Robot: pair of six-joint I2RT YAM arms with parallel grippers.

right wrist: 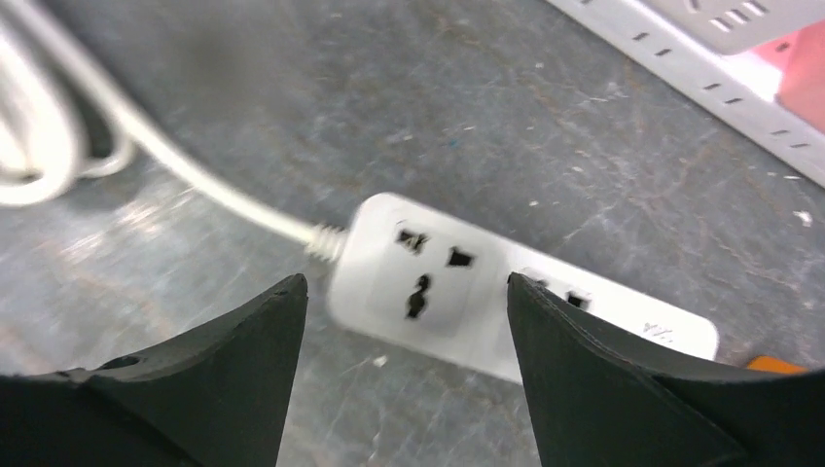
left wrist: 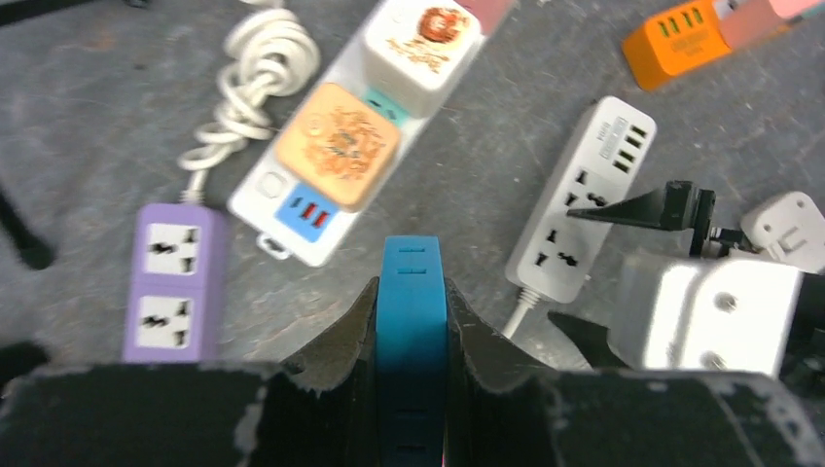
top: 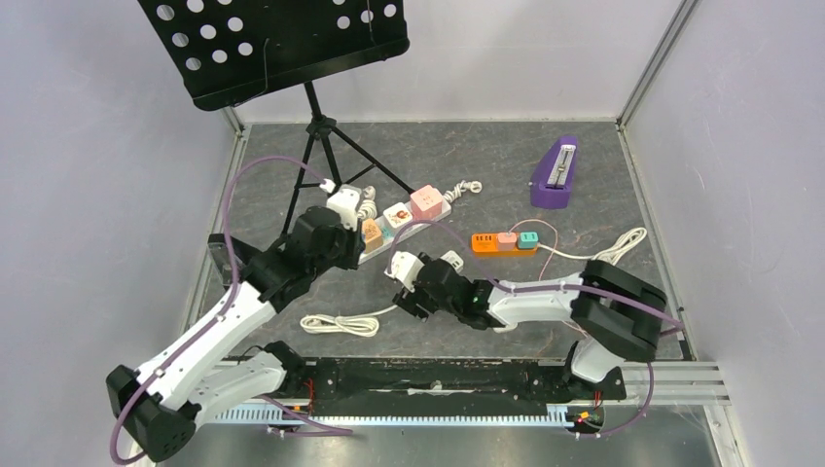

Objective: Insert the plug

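Note:
My left gripper [left wrist: 412,287] is shut on a blue plug [left wrist: 412,331] and holds it above the table, just short of the long white power strip [left wrist: 321,209]. That strip carries an orange patterned adapter [left wrist: 338,144] and a white adapter [left wrist: 420,51]. In the top view the left gripper [top: 340,238] sits at this strip's left end. My right gripper [right wrist: 404,282] is open and empty, its jaws either side of a small white power strip [right wrist: 438,282] lying below it. That small strip also shows in the left wrist view [left wrist: 593,185] and the top view [top: 402,261].
A purple two-socket block [left wrist: 175,282] lies left of the long strip. An orange power strip [top: 496,242] lies at centre right and a purple metronome [top: 555,175] at the back right. A music stand [top: 282,44] stands at the back left. A coiled white cable [top: 340,324] lies near the front.

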